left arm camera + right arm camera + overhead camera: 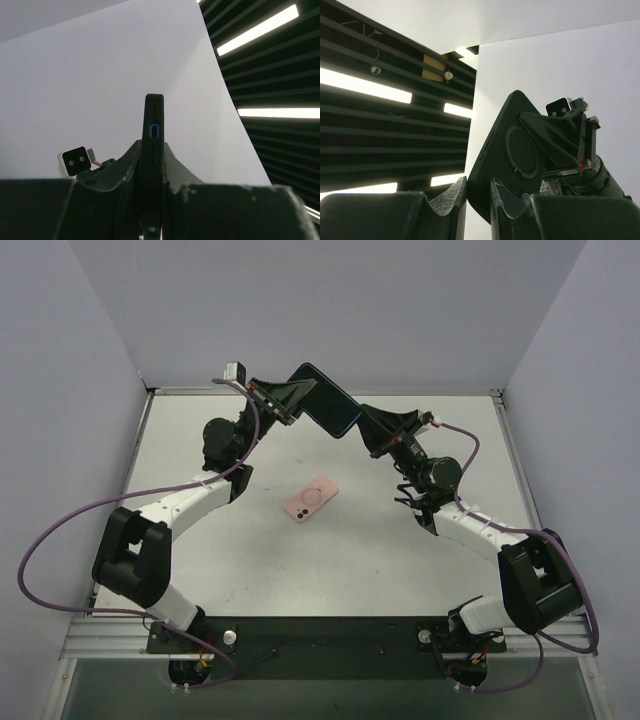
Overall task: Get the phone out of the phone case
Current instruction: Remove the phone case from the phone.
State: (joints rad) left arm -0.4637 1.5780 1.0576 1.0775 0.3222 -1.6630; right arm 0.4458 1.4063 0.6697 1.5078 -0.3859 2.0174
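A dark blue phone in a black case [326,400] is held up in the air over the back middle of the table, between both grippers. My left gripper [298,398] is shut on its left end. My right gripper [366,428] is shut on its lower right corner. In the left wrist view the phone [153,131] stands edge-on between the fingers [131,170], a blue-ringed port showing. In the right wrist view the case back [522,150] shows a round ring, its corner pinched by my right gripper [477,197]; the left gripper [560,137] clamps its far side.
A pink phone case with a ring on it [311,502] lies flat on the white table [250,570] at the middle. Grey walls close in the left, back and right. Purple cables loop off both arms.
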